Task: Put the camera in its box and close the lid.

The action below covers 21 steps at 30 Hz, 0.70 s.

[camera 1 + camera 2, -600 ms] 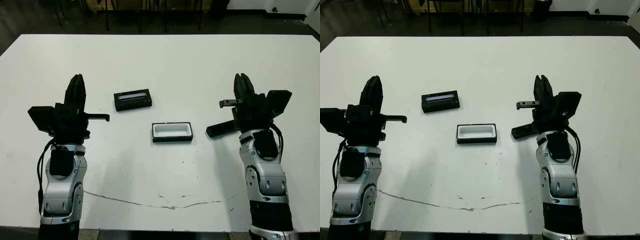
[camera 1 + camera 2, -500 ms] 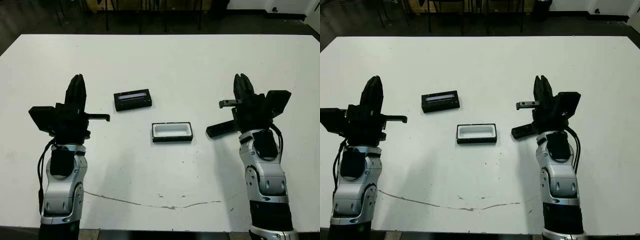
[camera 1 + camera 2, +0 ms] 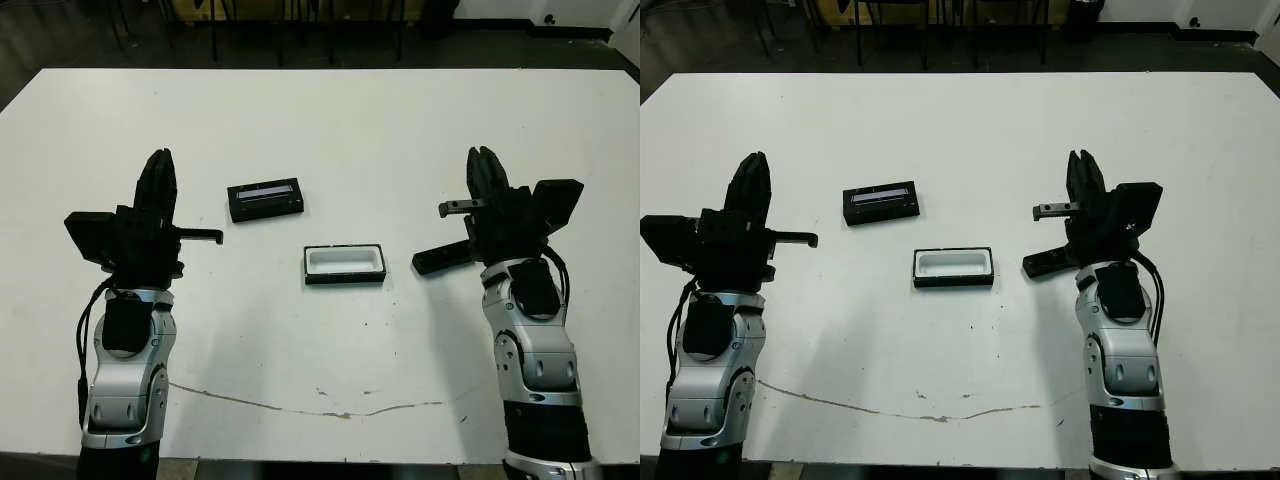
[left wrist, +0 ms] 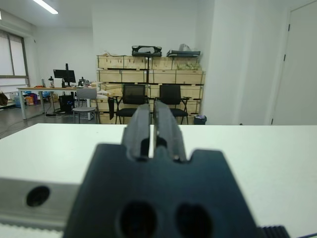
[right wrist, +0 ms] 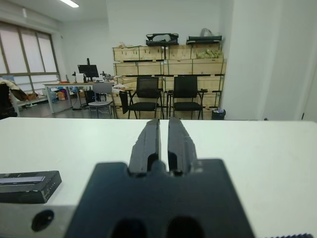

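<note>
The left pincer [image 3: 157, 172] stands raised over the left part of the white counter [image 3: 330, 120], its two black fingers pressed narrow, nearly together, with nothing between them; the left wrist view shows only a thin slit between the fingers [image 4: 166, 130].

Just to the right of that pincer and a little farther out on the counter lies the lid [image 3: 265, 199], flat, black, with a pale grey strip along its top face. It sits apart from everything else.

Further right and nearer the robot, between the two pincers, the box [image 3: 344, 264] rests open, its white lining showing and nothing inside it.

The camera [image 3: 443, 258] lies on the counter just to the left of the right arm, below the right pincer's tips, a slim black bar set slightly askew, well apart from the box.

The right pincer [image 3: 486, 167] is raised like the left one, fingers narrow and nearly closed, holding nothing. The right wrist view shows the lid far off to one side of its fingers [image 5: 148, 140].
</note>
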Available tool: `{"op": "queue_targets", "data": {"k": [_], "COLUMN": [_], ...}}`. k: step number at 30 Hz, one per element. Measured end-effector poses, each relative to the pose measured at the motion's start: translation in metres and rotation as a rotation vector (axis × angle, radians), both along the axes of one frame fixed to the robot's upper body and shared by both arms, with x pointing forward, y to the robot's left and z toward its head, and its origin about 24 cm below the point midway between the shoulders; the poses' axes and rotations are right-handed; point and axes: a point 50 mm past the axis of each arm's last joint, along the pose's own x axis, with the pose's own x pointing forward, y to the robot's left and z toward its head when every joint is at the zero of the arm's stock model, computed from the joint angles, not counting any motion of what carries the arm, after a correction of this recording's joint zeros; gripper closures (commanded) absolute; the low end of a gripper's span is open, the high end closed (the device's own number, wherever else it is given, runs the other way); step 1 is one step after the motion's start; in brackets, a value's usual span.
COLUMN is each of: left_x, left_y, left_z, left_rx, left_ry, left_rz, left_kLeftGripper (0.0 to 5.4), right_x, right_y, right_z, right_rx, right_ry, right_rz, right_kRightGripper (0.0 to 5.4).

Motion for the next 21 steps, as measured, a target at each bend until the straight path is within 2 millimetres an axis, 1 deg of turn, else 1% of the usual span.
{"op": "queue_targets", "data": {"k": [4,8,11,14,17,21], "left_x": [-0.001,-0.001,-0.001,-0.001,-0.001,-0.002], "left_y": [0.0,0.0,0.0,-0.001,-0.001,-0.001], "left_z": [0.001,0.0,0.0,0.0,0.0,-0.001], "left_rx": [0.0,0.0,0.001,0.002,0.003,0.003], "left_ry": [-0.003,0.007,0.009,0.014,0.016,0.016], "left_rz": [0.0,0.001,-0.002,-0.004,-0.005,-0.006], "left_kLeftGripper": [5.4,5.4,5.4,5.4,5.4,5.4], "right_x": [0.008,0.025,0.04,0.052,0.062,0.072], "right_y": [-0.011,-0.027,-0.038,-0.041,-0.041,-0.04], "right_z": [0.018,0.039,0.053,0.064,0.066,0.055], "right_rx": [-0.103,-0.284,-0.483,-0.656,-0.74,-0.828], "right_ry": [-0.04,-0.033,0.011,0.079,0.155,0.257], "right_rz": [0.023,0.051,0.099,0.132,0.196,0.286], "right_kRightGripper": [5.39,5.39,5.39,5.39,5.39,5.39]}}
